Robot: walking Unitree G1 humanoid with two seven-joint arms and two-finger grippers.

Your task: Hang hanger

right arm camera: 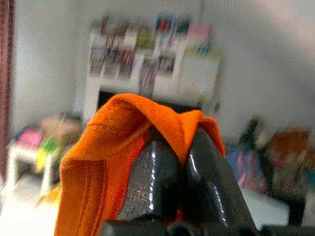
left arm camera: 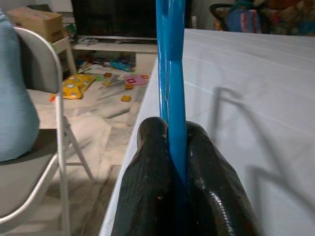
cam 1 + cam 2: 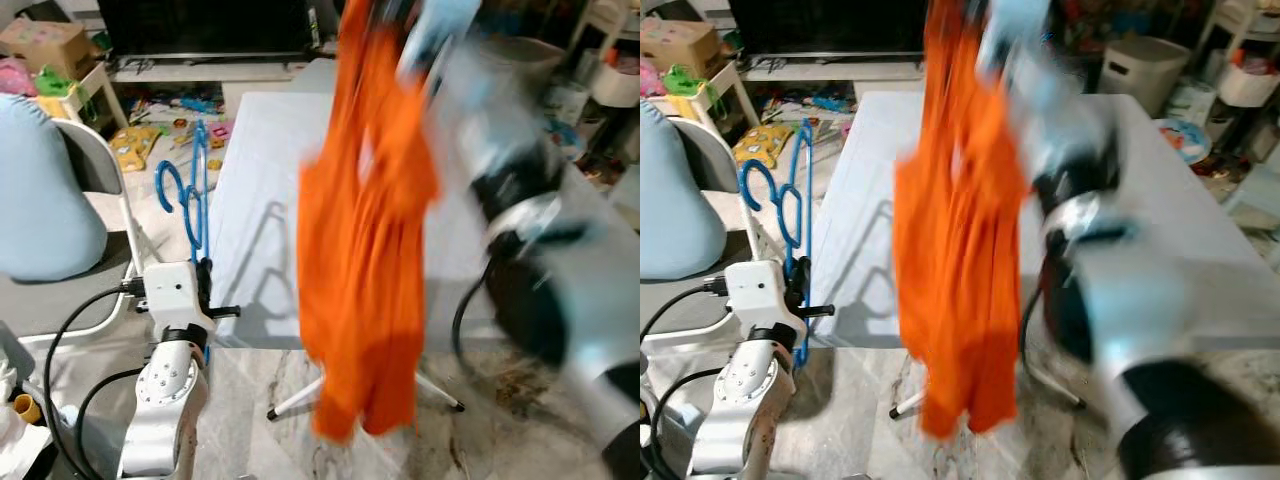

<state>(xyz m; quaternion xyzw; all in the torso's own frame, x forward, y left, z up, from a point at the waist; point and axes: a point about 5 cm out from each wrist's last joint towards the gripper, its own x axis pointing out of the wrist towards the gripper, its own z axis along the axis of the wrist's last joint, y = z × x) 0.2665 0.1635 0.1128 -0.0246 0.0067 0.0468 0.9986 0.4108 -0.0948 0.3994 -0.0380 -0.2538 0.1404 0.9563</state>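
Beside the white-covered table (image 3: 270, 180), low on the robot's left, the left gripper (image 2: 178, 162) is pinching a blue plastic hanger (image 3: 190, 195) between its two black fingers (image 2: 147, 182), which are pressing together on the hanger's sloping shoulder arm. That hanger is standing upright with its hook pointing toward a folding chair (image 3: 95, 170) that is carrying a pale blue cushion (image 3: 40, 190). High on the right, the blurred right arm is lifting an orange garment (image 3: 365, 230), and the right gripper (image 1: 179, 162) is clamping the fabric's top edge between closed fingers. This cloth is dangling long in front of the table, above the white legs of a stand (image 3: 300, 400) on the floor. Scattered toys (image 3: 135, 145) are lying on the floor beyond the chair.
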